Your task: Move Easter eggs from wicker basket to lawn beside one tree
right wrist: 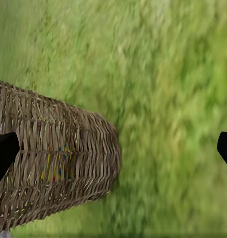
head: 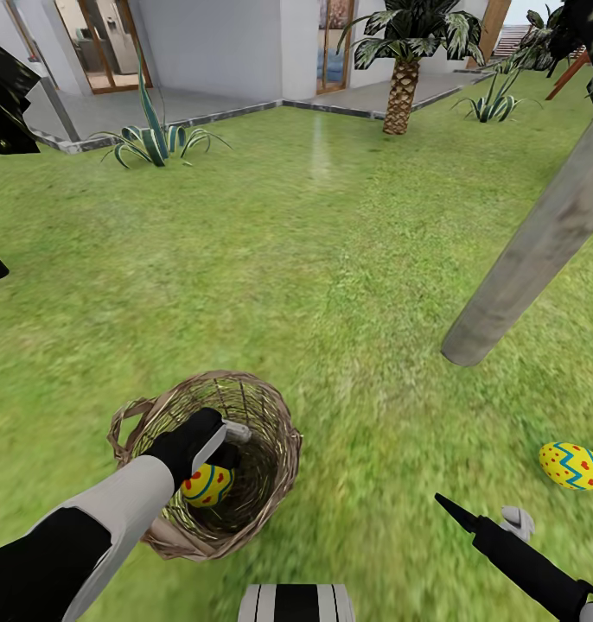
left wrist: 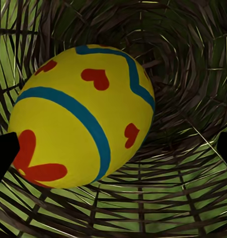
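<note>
The wicker basket (head: 270,432) stands on the lawn (head: 314,259) at the lower left. My left gripper (head: 223,442) reaches down into it, open. A yellow Easter egg (head: 207,485) with blue zigzags and red hearts lies in the basket just under it. In the left wrist view this egg (left wrist: 83,116) sits close between the spread fingertips (left wrist: 4,154) of the left gripper (left wrist: 113,151), near one tip. Another egg (head: 573,466) lies on the grass at the right, near the pale grey tree trunk (head: 538,242). My right gripper (head: 482,514) hangs open low at the right, its view (right wrist: 113,148) showing the basket's side (right wrist: 58,158).
A short palm (head: 402,82) and spiky striped plants (head: 154,138) stand at the lawn's far edge by the grey paving (head: 201,108) and the white house. Open grass stretches between the basket and the tree trunk.
</note>
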### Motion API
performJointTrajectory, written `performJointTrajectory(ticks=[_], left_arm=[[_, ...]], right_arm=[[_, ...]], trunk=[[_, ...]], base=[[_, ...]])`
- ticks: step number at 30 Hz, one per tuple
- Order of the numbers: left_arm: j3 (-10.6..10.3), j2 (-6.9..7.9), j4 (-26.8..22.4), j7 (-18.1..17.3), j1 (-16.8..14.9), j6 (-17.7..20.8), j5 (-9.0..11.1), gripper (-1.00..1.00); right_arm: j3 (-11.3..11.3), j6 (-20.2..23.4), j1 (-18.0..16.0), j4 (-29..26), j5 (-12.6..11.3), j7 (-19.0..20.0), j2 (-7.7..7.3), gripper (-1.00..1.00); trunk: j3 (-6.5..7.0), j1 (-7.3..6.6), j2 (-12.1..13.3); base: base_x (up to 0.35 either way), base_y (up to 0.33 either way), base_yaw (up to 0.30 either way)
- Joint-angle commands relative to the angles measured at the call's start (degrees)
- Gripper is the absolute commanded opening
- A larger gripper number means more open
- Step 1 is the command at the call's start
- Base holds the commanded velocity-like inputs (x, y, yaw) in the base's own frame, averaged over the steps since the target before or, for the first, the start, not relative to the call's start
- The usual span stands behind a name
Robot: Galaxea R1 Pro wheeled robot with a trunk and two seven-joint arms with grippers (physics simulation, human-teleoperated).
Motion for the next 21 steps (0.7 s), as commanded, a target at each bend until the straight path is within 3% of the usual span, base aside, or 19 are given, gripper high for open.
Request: performJointTrajectory(ticks=[1,13,21], left_arm=[[-0.40,0.04,-0.07,0.50,-0.03,0.18,0.62,1.00],[-0.40,0.12,-0.15,0.54,-0.03,-0.09,0.54,1.00],[-0.40,0.07,-0.15,2.79,-0.03,-0.63,0.60,1.00]], right_arm=[[-0.06,0.38,-0.03,0.00,-0.25,0.07,0.00,1.00],[-0.06,0.39,-0.03,0.00,-0.25,0.08,0.00,1.00],[0.00,0.39,-0.03,0.00,-0.25,0.05,0.03,1.00]], trunk=[[-0.04,-0.01,-0.02],[-0.04,-0.01,-0.02],[-1.37,0.14,-0.10]], base=[[0.000,0.000,0.000],[0.000,0.000,0.000],[0.000,0.000,0.000]])
